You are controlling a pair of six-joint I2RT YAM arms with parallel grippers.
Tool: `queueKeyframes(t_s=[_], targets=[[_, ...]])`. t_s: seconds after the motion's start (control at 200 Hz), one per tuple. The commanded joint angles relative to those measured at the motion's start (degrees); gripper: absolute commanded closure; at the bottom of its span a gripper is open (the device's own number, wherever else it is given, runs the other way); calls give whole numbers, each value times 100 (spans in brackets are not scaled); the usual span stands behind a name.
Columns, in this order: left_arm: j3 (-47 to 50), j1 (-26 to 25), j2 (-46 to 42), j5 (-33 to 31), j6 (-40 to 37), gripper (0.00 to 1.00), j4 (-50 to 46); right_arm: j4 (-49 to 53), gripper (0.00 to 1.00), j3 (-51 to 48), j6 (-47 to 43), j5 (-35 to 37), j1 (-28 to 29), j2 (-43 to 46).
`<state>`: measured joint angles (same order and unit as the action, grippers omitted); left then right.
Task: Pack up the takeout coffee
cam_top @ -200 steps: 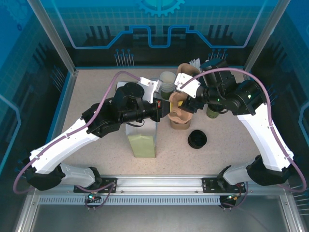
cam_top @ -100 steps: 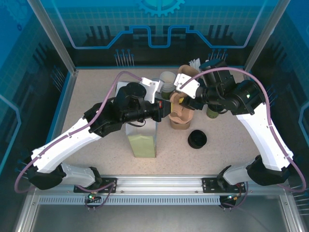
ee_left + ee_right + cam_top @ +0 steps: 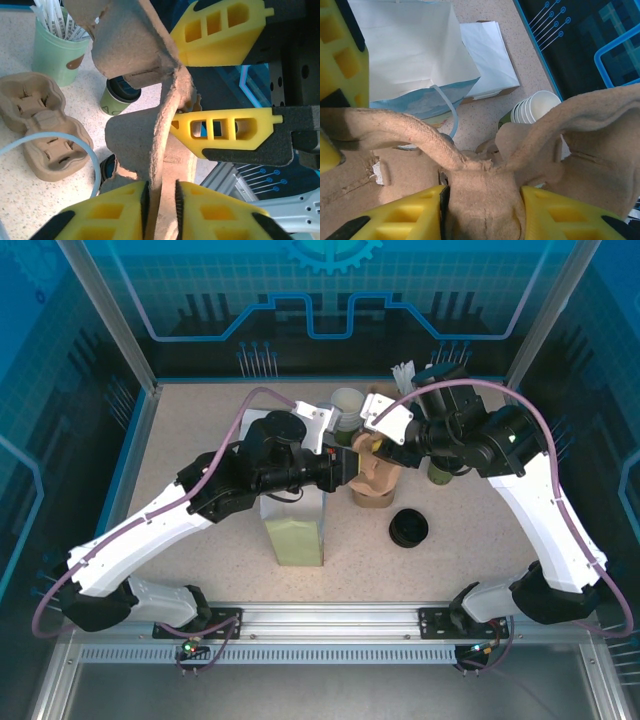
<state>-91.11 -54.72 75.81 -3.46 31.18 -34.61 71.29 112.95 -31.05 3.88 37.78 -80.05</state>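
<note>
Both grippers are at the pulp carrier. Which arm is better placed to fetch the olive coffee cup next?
Right, probably: the coffee cup stands on the right gripper's side of the held carrier, so the left gripper would have to cross it.

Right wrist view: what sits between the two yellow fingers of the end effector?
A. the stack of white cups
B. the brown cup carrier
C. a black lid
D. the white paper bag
B: the brown cup carrier fills the gap between the fingers of the right end effector, while the paper bag and the stack of cups are farther off on the table.
</note>
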Motion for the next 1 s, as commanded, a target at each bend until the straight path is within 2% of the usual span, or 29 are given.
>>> queueKeyframes(t_s=[0.0, 0.32, 0.61, 0.81, 0.996], targets=[[-145, -37, -50, -184, -127, 71, -47, 115, 61, -103, -42, -38, -78, 64], [-109, 84, -799, -1001, -114, 50, -886, -8, 60, -135, -22, -238, -88, 124], [460, 1025, -1977, -1213, 576, 41, -2060, -378, 60, 38, 134, -750, 162, -27], [1253, 1415, -2822, -1080, 1246, 39, -2462, -836, 59, 153, 416, -1259, 498, -320], [2134, 1420, -3235, -610, 1783, 37, -2073, -1195, 58, 151, 697, -1574, 794, -683]])
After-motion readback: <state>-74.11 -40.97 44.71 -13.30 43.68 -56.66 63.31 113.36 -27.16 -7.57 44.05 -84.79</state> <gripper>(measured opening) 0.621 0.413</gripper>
